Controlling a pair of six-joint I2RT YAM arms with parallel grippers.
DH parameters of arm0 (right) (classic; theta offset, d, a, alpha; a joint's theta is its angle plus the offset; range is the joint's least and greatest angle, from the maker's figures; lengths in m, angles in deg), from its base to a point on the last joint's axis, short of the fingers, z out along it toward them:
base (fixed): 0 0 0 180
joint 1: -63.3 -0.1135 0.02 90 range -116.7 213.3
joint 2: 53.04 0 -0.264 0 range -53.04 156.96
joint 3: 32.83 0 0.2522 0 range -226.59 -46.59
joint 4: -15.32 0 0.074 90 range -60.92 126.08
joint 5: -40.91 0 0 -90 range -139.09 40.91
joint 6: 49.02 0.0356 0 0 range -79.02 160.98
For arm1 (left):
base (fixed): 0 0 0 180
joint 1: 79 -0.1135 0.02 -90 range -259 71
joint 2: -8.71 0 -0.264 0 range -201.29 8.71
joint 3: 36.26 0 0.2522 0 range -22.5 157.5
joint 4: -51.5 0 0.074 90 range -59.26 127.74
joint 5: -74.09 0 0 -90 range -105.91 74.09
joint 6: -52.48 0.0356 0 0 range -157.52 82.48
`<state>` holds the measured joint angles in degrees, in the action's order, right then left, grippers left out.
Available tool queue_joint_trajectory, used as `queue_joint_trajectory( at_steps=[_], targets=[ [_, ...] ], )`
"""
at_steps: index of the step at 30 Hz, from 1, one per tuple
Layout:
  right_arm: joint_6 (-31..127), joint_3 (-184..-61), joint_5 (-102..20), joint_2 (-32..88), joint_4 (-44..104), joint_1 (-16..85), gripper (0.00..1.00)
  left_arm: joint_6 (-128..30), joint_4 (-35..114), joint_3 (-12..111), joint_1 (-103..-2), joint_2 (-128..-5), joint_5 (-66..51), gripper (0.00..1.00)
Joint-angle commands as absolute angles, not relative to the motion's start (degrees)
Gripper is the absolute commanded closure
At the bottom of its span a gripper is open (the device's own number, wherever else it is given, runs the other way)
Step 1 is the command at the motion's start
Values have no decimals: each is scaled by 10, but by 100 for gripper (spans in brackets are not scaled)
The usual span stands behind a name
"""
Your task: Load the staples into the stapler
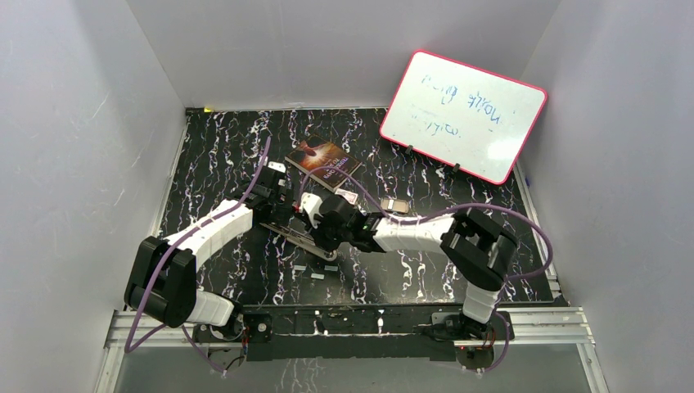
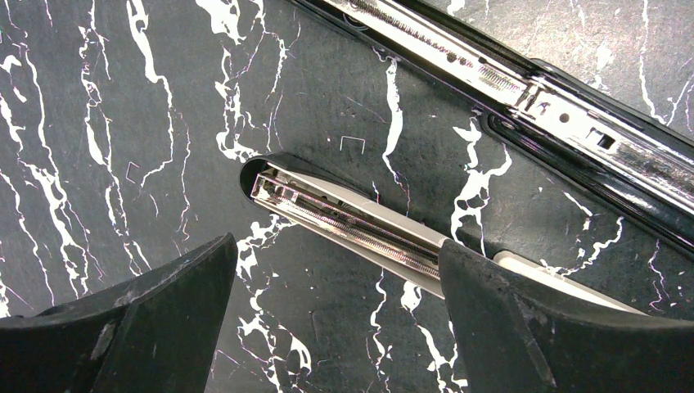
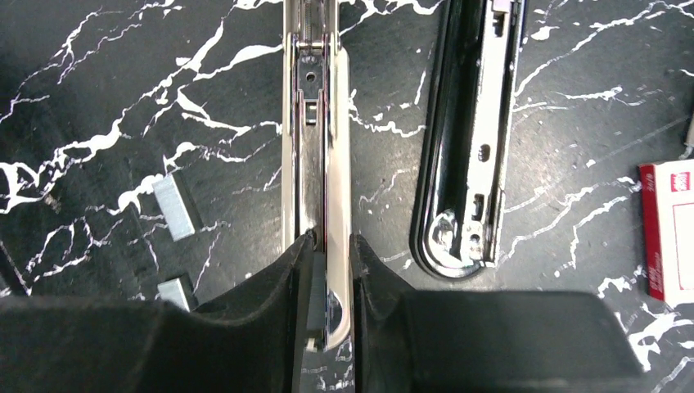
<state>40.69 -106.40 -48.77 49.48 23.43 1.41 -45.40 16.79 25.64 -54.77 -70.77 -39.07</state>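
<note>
From above, both arms meet over the opened stapler point(image 1: 304, 237) on the marbled table point(image 1: 393, 282), a whiteboard point(image 1: 462, 115) leaning behind; in the left wrist view the left gripper point(image 2: 337, 246) is spread wide, straddling one arm of the stapler, nothing pinched; in the right wrist view the right gripper point(image 3: 327, 246) is slightly open at a grey staple strip over the stapler's channel; two strips of staples point(image 3: 174, 207) lie loose on the marble left of it, a red-and-white box point(image 3: 667, 229) at the right edge

Bright even light, sharp focus.
</note>
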Motion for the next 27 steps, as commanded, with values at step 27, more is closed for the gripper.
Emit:
queue_joint_trajectory(
  at_steps=[27],
  targets=[
    [281,-612,-325,398,-421,24,51,-448,166,252,-544,-701,-398,8]
  ],
)
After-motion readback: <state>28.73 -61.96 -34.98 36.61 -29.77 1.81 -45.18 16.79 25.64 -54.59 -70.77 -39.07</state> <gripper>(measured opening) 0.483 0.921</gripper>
